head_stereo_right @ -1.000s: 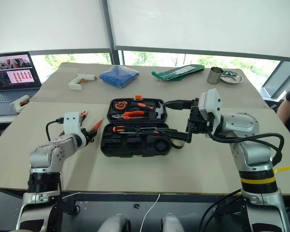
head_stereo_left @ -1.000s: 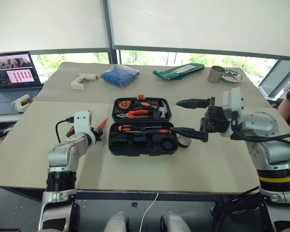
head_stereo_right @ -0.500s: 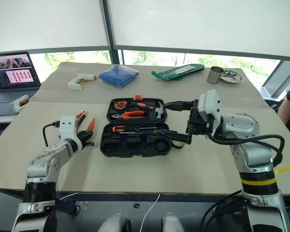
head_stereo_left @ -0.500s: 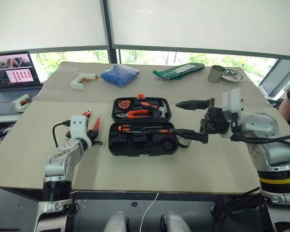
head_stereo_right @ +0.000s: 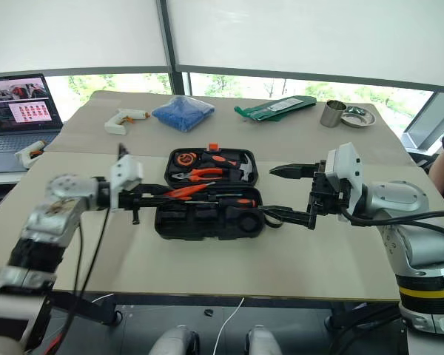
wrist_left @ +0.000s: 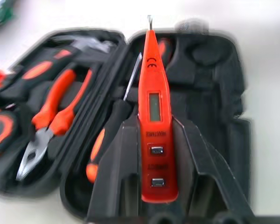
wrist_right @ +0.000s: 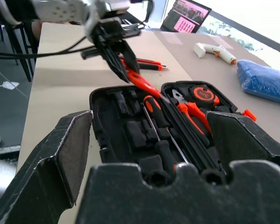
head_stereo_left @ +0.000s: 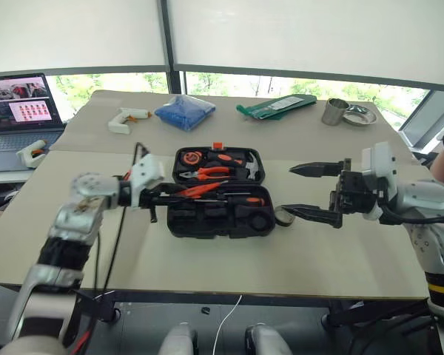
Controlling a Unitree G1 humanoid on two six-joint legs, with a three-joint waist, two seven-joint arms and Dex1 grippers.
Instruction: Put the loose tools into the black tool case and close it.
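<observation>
Holding the tester (wrist_left: 157, 126) clamped in your left gripper (head_stereo_left: 165, 195) | its long axis is pointing across the open case (head_stereo_left: 219, 222), hovering over the near half | right gripper (head_stereo_left: 316, 191) is waiting spread, empty, beside the case.

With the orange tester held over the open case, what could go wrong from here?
1. The left pincer grips the tester screwdriver only at its butt; it might pivot or slip.
2. A screwdriver already lies in the black tool case, possibly blocking the slot.
3. The open right pincer hovers beside the case.

Bright window backlight, soft shadows, blurred left wrist view.
</observation>
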